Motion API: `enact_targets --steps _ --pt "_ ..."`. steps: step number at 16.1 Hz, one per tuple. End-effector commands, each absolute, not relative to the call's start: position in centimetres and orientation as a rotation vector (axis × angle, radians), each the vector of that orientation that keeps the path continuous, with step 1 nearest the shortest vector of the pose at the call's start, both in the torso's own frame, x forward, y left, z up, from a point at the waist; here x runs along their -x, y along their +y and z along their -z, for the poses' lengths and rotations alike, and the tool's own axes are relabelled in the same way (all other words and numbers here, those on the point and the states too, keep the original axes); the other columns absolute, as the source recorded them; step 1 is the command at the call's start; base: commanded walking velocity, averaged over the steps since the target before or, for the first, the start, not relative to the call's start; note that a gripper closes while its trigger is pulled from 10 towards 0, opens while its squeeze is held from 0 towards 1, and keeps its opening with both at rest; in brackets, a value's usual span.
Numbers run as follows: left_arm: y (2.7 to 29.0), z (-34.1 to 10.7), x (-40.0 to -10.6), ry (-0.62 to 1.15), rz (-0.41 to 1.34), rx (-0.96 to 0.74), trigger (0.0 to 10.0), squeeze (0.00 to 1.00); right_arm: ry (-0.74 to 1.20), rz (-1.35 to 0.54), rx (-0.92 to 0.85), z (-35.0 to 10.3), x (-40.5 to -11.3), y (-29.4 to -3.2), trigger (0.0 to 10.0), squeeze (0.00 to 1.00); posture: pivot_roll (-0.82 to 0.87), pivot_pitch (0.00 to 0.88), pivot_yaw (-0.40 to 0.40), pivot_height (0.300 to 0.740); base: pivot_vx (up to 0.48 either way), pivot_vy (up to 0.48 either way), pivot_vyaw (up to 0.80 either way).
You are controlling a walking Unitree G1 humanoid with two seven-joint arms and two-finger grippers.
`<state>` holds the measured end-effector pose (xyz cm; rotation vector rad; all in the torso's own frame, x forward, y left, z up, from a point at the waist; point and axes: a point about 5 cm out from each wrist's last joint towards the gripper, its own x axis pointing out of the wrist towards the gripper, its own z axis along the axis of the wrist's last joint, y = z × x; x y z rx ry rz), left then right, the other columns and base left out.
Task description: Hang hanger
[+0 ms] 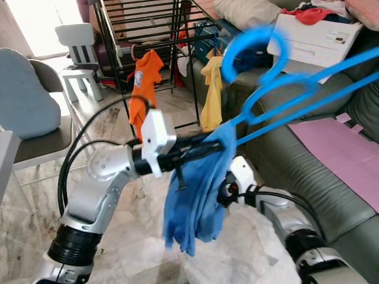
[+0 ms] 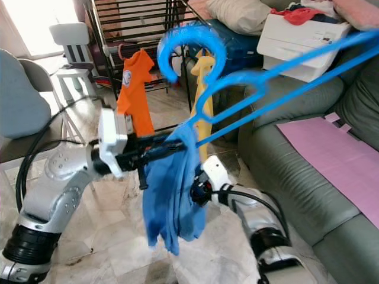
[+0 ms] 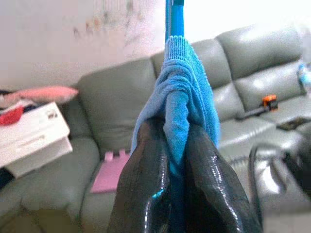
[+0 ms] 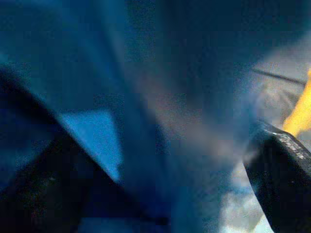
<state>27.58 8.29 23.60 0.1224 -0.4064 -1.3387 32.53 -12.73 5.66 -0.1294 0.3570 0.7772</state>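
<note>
In front of the black metal drying rack [image 1: 148, 23], left gripper [image 1: 213, 144] clamped tight on blue cloth garment [image 1: 198, 201] draped over blue plastic hanger [image 1: 284, 83]; right gripper [image 1: 228, 190] against the garment, finger spread unclear.

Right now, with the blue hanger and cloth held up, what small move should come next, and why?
Probably take hold of the cloth's loose side with the right gripper and spread it out to the right, to get it onto the hanger's bare arm. The left end effector is shut on the hanger and blue cloth, and the hook is in the air, short of the rack bars where the orange shirt and yellow garment hang.

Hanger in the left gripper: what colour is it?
Bright blue, like the cloth on it. The hanger shows best in the left eye view.
</note>
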Motion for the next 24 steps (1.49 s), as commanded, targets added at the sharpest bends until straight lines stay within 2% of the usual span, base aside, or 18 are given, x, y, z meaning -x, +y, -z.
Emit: enact_targets --steps 1,2,4,6,8,10,13,16,17,20,24 --pt "8.4 -24.9 -27.3 -0.455 1.339 -0.118 0.0 0.0 0.377 -0.736 0.131 -5.9 -33.0 -13.0 10.0 0.0 -0.04 0.0 0.03 0.74 0.0 0.0 0.0" --pt "8.4 -25.0 -27.3 -0.458 1.338 -0.113 0.0 0.0 0.393 -0.724 0.14 -5.6 -33.0 -13.2 10.0 0.0 -0.04 0.0 0.029 0.74 0.0 0.0 0.0" --pt "9.0 -25.6 -27.5 -0.461 1.309 -0.103 0.0 0.0 0.447 -0.643 0.144 -4.7 -32.7 -15.1 0.0 0.0 -0.04 0.0 0.02 0.74 0.0 0.0 0.0" --pt "9.7 -25.5 -27.9 -0.444 1.275 -0.114 0.0 0.0 0.469 -0.584 0.136 -4.4 -32.4 -16.9 0.0 0.0 -0.05 0.0 0.019 0.74 0.0 0.0 0.0" --pt "11.6 -24.5 -29.0 -0.391 1.213 -0.138 0.0 0.0 0.484 -0.529 0.148 -4.3 -31.8 -19.9 0.0 0.0 -0.06 0.0 0.017 0.74 0.0 0.0 0.0" --pt "14.7 -22.3 -30.4 -0.28 1.134 -0.197 0.0 0.0 0.456 -0.436 0.169 -5.4 -31.5 -23.8 0.0 0.0 -0.08 0.0 0.025 0.74 0.0 0.0 0.0" --pt "16.7 -19.8 -30.8 -0.188 1.06 -0.161 0.0 0.0 0.328 -0.272 0.184 -8.6 -32.7 -26.9 0.0 0.0 -0.11 0.0 0.035 0.74 0.0 0.0 0.0" --pt "18.4 -17.2 -30.5 -0.112 1.009 -0.124 0.0 0.0 0.206 -0.188 0.171 -11.5 -34.2 -27.4 0.0 0.0 -0.11 0.0 0.03 0.74 0.0 0.0 0.0" --pt "18.7 -16.6 -29.8 -0.09 1.042 -0.102 0.0 0.0 0.16 -0.103 0.16 -12.8 -34.9 -28.0 0.0 0.0 -0.11 0.0 0.023 0.74 0.0 0.0 0.0" --pt "18.5 -15.5 -27.9 0.007 1.143 0.024 0.0 0.0 0.081 0.015 0.088 -15.4 -36.4 -28.3 0.0 0.0 -0.1 0.0 0.015 0.74 0.0 0.0 0.0" --pt "17.7 -14.6 -26.9 0.033 1.2 0.14 0.0 0.0 0.074 0.049 0.058 -16.8 -37.6 -27.5 0.0 0.0 -0.11 0.0 0.011 0.74 0.0 0.0 0.0"
